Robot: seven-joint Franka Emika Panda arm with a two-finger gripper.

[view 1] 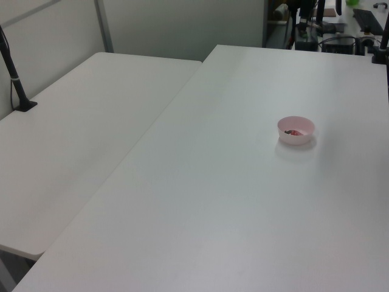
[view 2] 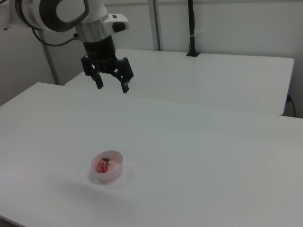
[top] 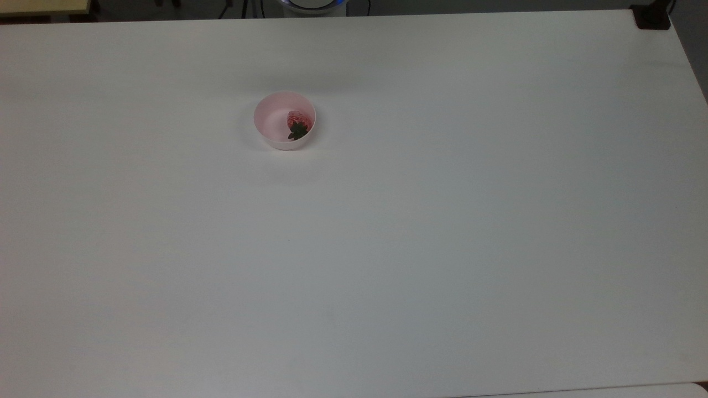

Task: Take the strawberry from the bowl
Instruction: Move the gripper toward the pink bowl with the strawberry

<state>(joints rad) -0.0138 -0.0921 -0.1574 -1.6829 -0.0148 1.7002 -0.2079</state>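
Note:
A small pale pink bowl (top: 284, 120) stands on the white table (top: 387, 249). Inside it lies the red strawberry (top: 297, 122), its dark green cap pointing toward the top view's bottom. The left view shows the bowl (view 1: 296, 129) at its right, with the strawberry (view 1: 294, 132) as a small red spot inside. In the right view the bowl (view 2: 107, 166) sits low and left of centre, holding the strawberry (view 2: 102, 165). My gripper (view 2: 112, 87) hangs open high above the table, well up and behind the bowl, with nothing between its fingers.
A second white table (view 1: 79, 134) adjoins at the left view's left, with a black clamp post (view 1: 17, 82) on it. The same black post (view 2: 191, 28) stands on the far table in the right view. A black mount (top: 652, 16) sits at the top view's top right corner.

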